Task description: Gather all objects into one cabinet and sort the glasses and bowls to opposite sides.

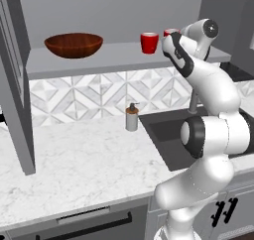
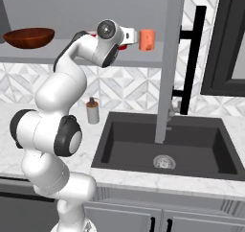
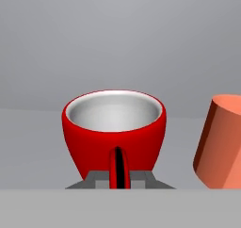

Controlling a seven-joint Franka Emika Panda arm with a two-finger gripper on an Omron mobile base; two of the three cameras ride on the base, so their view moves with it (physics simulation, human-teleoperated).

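The gripper (image 3: 120, 179) is closed on the handle of a small red cup (image 3: 114, 128), seen from the hand camera with the thin handle standing between the two finger tips. This cup is on the pale grey shelf (image 1: 99, 58) of the open wall cabinet, with the orange mug (image 2: 147, 40) just beside it on one side and a second red cup (image 1: 149, 42) near it on the other. The dark brown bowl (image 1: 74, 44) stands well apart, at the far left end of the same shelf.

The cup looks glossy, hard and light, so it can probably slip or swing around the handle, and it may chip if it knocks the mug. The handle is a narrow hold; a slow move with the cup kept upright seems the safest.

The room is tight toward the mug. There is free shelf between the second cup and the bowl. The front edge of the shelf is close below the hand, and the cabinet door (image 2: 167, 58) with its black bar handle (image 2: 194, 53) stands open to the right
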